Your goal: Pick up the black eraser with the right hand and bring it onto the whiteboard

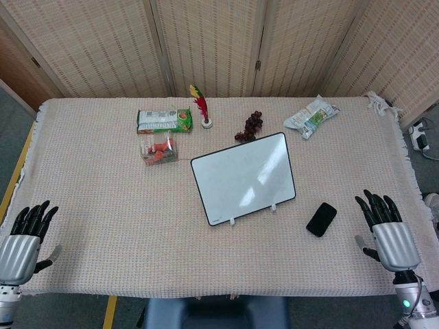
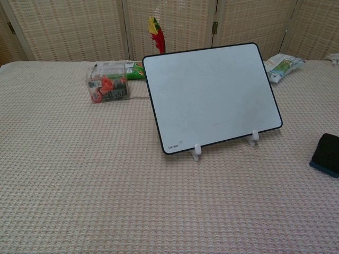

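Note:
The black eraser [image 1: 321,219] lies flat on the tablecloth, just right of the whiteboard's lower right corner; it also appears at the right edge of the chest view as the eraser [image 2: 326,154]. The whiteboard [image 1: 243,178] [image 2: 212,95] stands tilted back on small white feet at the table's middle. My right hand [image 1: 386,228] hovers above the near right edge, fingers spread, empty, a short way right of the eraser. My left hand [image 1: 25,236] hovers above the near left corner, fingers spread, holding nothing. Neither hand appears in the chest view.
Behind the whiteboard lie dark grapes [image 1: 250,126], a red-yellow feather shuttlecock [image 1: 202,107], a green snack packet [image 1: 164,120], a clear box with red items [image 1: 158,149] and a white bag [image 1: 311,116]. Woven screens stand behind the table.

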{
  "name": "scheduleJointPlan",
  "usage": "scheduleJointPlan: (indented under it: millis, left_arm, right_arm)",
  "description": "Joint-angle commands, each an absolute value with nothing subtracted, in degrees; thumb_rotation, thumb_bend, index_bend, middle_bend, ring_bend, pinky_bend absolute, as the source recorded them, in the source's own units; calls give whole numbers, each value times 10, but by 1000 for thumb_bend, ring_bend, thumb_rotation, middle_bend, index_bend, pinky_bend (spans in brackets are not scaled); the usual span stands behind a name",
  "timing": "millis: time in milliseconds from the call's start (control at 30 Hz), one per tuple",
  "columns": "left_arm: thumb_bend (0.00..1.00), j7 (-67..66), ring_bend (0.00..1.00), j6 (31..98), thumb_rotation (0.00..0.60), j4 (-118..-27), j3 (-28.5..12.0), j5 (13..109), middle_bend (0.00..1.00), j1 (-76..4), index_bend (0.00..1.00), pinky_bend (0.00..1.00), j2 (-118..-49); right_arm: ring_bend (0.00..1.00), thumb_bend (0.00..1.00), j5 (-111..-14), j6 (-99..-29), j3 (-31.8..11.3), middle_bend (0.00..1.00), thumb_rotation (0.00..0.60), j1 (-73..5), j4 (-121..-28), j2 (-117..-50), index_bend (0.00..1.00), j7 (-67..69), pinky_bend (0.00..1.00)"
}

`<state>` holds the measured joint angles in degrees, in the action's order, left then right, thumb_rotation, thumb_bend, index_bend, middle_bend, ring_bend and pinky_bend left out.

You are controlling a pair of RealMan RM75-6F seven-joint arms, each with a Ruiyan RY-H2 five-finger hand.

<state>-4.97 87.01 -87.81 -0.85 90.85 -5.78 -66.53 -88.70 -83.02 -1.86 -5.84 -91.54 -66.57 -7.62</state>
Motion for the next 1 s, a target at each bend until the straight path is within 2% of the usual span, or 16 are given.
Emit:
scheduleJointPlan:
  millis: [33,300,433,600,733,1000]
  left_arm:
    - [348,-53,0,864,600,-880,-8,904,0,-59,0,1,-666]
    - [348,-60,0,861,600,-891,-1,916,0,-62,0,2,-667]
    - [348,-60,0,855,600,-892,1,923,0,-68,0,2,-669]
    - [348,-59,0,846,600,-893,0,915,0,-70,0,1,-668]
    - [348,-56,0,844,600,-897,2,917,0,-71,0,2,-666]
    - [348,-55,0,834,600,-897,2,908,0,-74,0,1,-665]
  right_arm:
    - [0,353,-884,-826,-19,0,600,-60,-914,-667,0,-80,0]
    - [0,353,-900,-812,-9,0,600,-69,-910,-661,0,-92,0]
    - [0,353,-913,-780,-6,0,600,-91,-911,-644,8,-134,0]
    - [0,353,-913,-725,0,0,600,-118,-943,-606,131,-216,0]
    - [0,353,-875,-664,-2,0,600,-141,-973,-585,211,-292,0]
    - [0,353,-816,-583,-2,0,600,-183,-972,-608,272,-389,0]
